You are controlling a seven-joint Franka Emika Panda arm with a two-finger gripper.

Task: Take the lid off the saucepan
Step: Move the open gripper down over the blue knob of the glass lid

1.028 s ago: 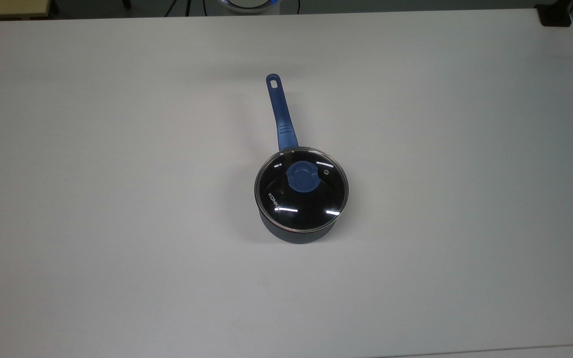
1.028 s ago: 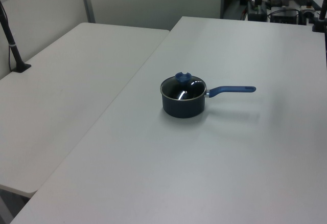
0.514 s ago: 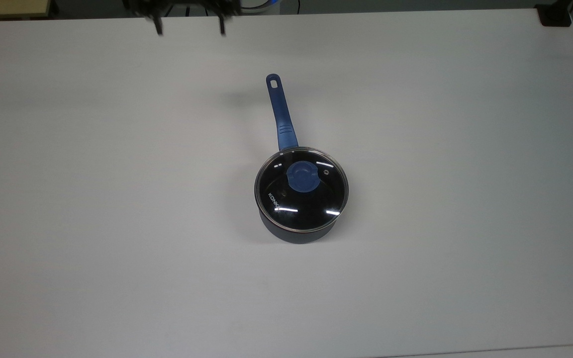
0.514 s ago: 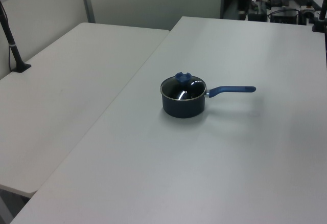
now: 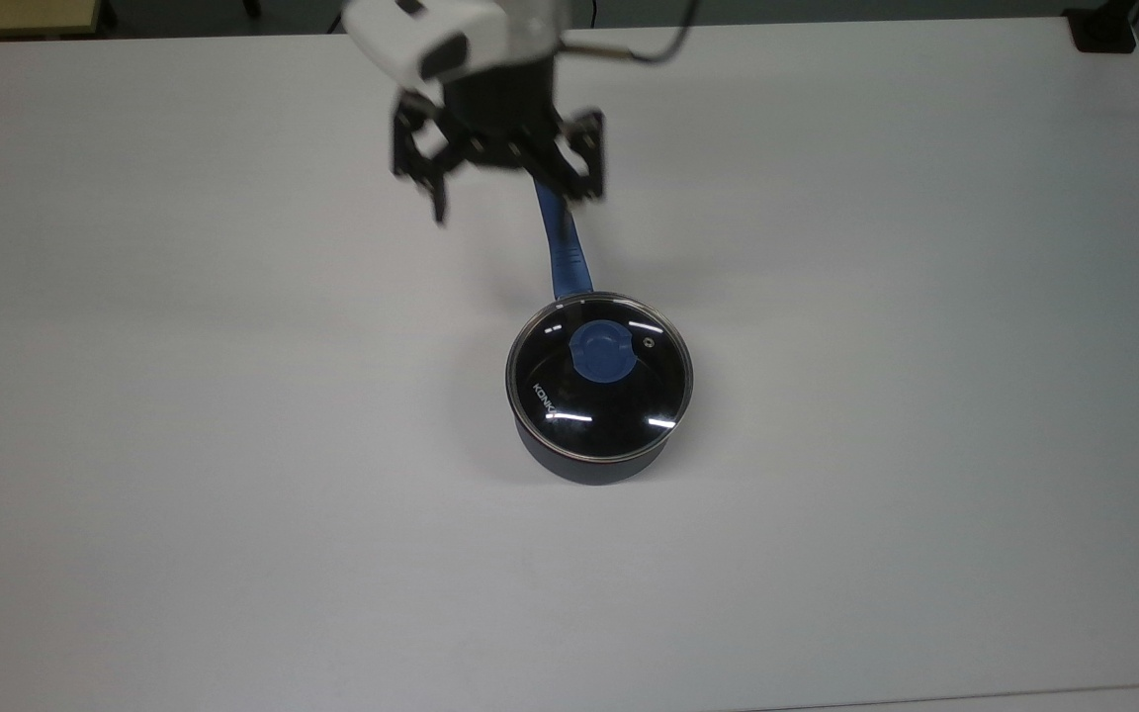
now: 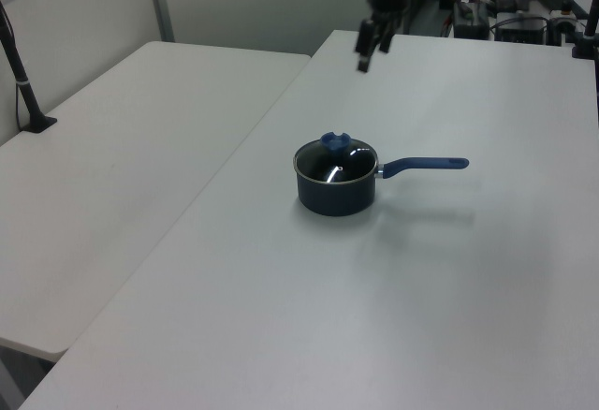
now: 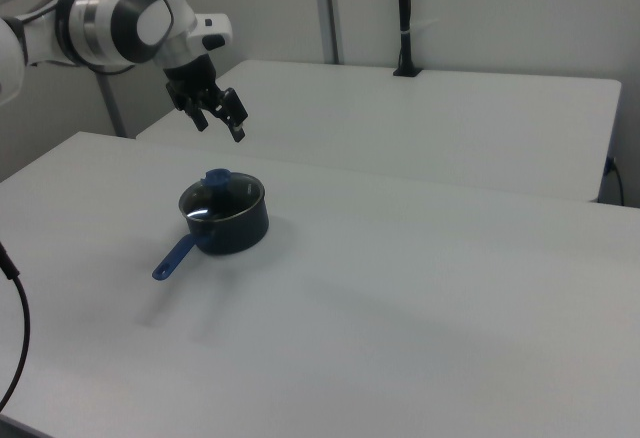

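Lid position: the lid (image 5: 599, 377) sits seated on the saucepan (image 5: 594, 465), near the middle of the white tabletop (image 5: 925, 396); its blue knob (image 5: 602, 353) stands at the centre of the glass.
Direction from claw: in the top view the knob lies below and slightly to the right of the claw (image 5: 512, 201), well apart from it.
Long axis: the saucepan handle (image 5: 560, 242) runs from the pot toward the claw, its far end under the claw's fingers.
Claw state: spread wide open, holding nothing.
Arm pose: claw raised well above the tabletop, fingers pointing downward; in the right view it hangs above and to the left of the pot.
Next move, as I judge it: travel along the handle line to above the knob, then descend.
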